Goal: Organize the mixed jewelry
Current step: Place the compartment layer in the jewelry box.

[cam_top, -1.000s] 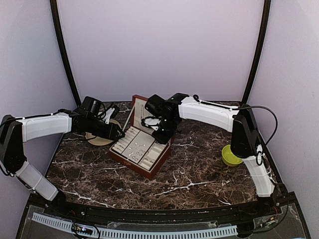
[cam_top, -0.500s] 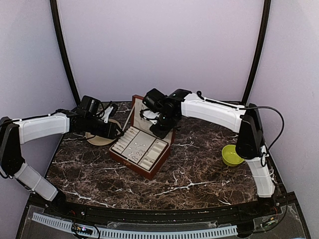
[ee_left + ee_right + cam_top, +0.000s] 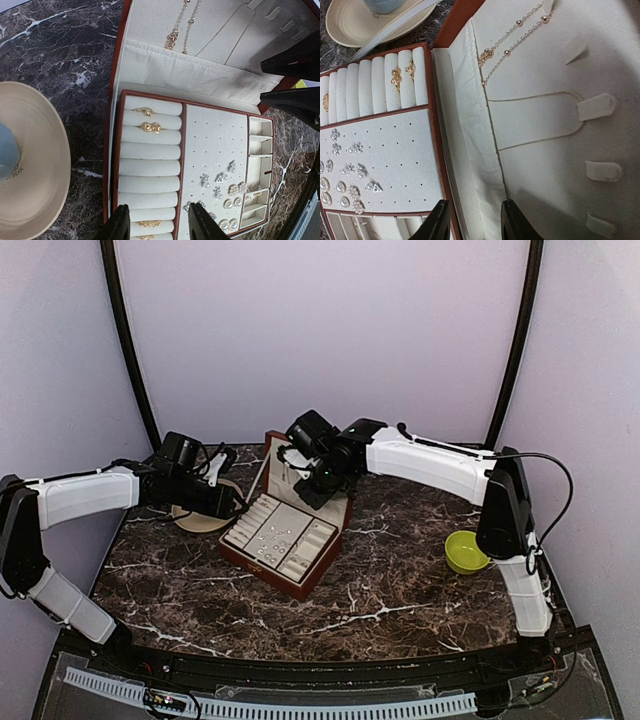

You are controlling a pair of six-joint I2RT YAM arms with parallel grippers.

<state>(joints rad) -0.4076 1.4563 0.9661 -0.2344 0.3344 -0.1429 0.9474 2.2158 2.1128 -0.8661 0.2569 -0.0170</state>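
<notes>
The reddish-brown jewelry box point(image 3: 262, 566) lies open mid-table with its cream lid point(image 3: 283, 468) raised. In the left wrist view gold rings point(image 3: 151, 127) sit in the ring rolls, pearly and silvery studs point(image 3: 231, 189) lie on the dotted pad, and gold chains point(image 3: 178, 26) hang on the lid. My left gripper point(image 3: 160, 227) is open and empty over the near end of the ring rolls. My right gripper point(image 3: 475, 222) is open and empty in front of the lid's pocket, below the chains point(image 3: 512, 36) and a thin chain point(image 3: 540, 120).
A cream saucer point(image 3: 196, 521) holding a pale blue mug point(image 3: 385, 4) stands left of the box, under my left arm. A green bowl point(image 3: 465, 552) stands at the right. My right gripper's dark fingers point(image 3: 295, 65) show at the right edge of the left wrist view.
My right gripper has lifted back from the box's tray toward the raised lid. My left gripper has hardly moved.
</notes>
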